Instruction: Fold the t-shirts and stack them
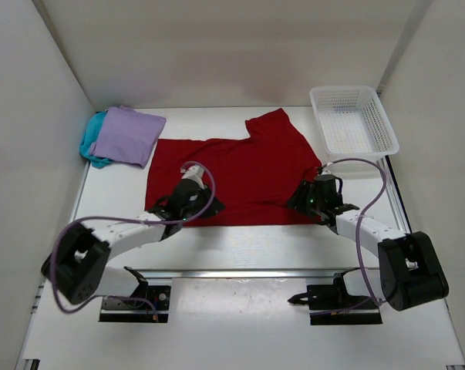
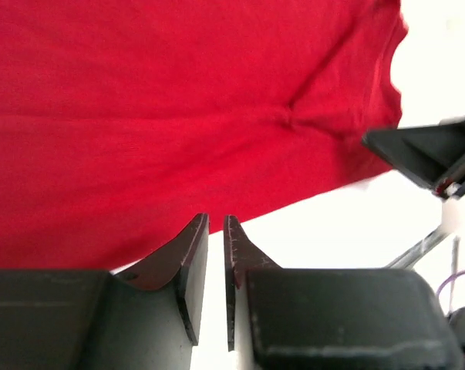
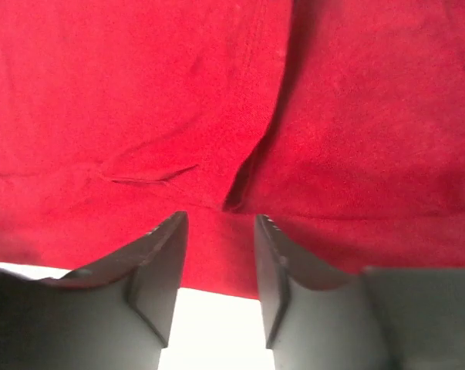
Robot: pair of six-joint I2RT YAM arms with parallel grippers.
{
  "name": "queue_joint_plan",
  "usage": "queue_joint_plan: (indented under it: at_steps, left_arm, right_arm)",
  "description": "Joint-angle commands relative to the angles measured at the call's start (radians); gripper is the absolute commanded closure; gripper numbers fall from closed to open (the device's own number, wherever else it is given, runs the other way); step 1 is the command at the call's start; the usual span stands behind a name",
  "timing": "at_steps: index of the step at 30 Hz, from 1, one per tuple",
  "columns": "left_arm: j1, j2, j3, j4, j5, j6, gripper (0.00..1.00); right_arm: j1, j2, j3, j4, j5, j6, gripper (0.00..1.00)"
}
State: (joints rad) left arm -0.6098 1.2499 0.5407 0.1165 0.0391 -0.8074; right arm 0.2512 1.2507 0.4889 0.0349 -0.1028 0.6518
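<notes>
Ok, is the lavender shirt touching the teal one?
Touching. The top view shows the lavender shirt lying on the teal shirt, covering most of it.

Overhead view, wrist close-ups on shirt (image 1: 240, 173)

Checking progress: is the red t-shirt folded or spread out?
Spread out: the red t-shirt lies wide and flat across the table, one sleeve sticking out.

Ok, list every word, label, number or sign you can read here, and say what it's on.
None readable. The deep red t-shirt, the lavender t-shirt, the teal t-shirt and the white mesh basket are all plain; no print shows on them in any view.
</notes>
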Motion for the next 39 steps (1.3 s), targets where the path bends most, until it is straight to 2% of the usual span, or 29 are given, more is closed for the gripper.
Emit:
queue_joint_plan:
  at_steps: [1,4,7,10,11,15,18,20,23,26,34,39]
  left_arm:
    - [-0.108,0.136,0.080,0.129,-0.051,0.033,0.77]
    - [-0.183,0.228,0.129,0.164,-0.061,0.066,0.76]
    - [-0.212,0.293,0.148,0.186,-0.056,0.080,0.76]
    - [-0.205,0.319,0.131,0.221,-0.045,0.068,0.76]
    - [-0.196,0.322,0.134,0.219,-0.044,0.066,0.76]
    - [-0.171,0.306,0.088,0.233,-0.015,0.054,0.75]
    - [-0.150,0.281,0.045,0.227,-0.033,0.059,0.74]
    - [-0.125,0.283,0.006,0.261,-0.003,0.036,0.76]
    - [-0.096,0.284,-0.010,0.269,0.034,0.030,0.75]
    - [-0.114,0.281,-0.005,0.258,0.016,0.036,0.75]
    - [-0.125,0.273,-0.005,0.256,0.015,0.028,0.75]
    - [-0.120,0.244,-0.016,0.253,0.002,0.022,0.75]
  right_arm:
    - [0.003,0.029,0.037,0.088,0.011,-0.070,0.57]
    - [-0.030,0.064,0.025,0.118,-0.027,-0.069,0.54]
    - [-0.021,0.079,0.013,0.128,-0.023,-0.078,0.55]
    - [-0.036,0.104,0.014,0.157,-0.077,-0.076,0.70]
    - [-0.033,0.108,0.017,0.155,-0.084,-0.073,0.72]
    - [0.003,0.109,0.002,0.157,-0.063,-0.072,0.71]
    - [-0.015,0.104,-0.010,0.181,-0.095,-0.058,0.69]
    - [-0.017,0.115,-0.004,0.197,-0.115,-0.049,0.80]
    - [-0.001,0.145,0.023,0.194,-0.124,-0.031,0.90]
    - [0.008,0.171,0.069,0.194,-0.109,-0.021,0.92]
    - [0.034,0.328,0.332,0.037,-0.046,-0.076,0.95]
    - [0.068,0.469,0.505,-0.033,-0.018,-0.121,0.92]
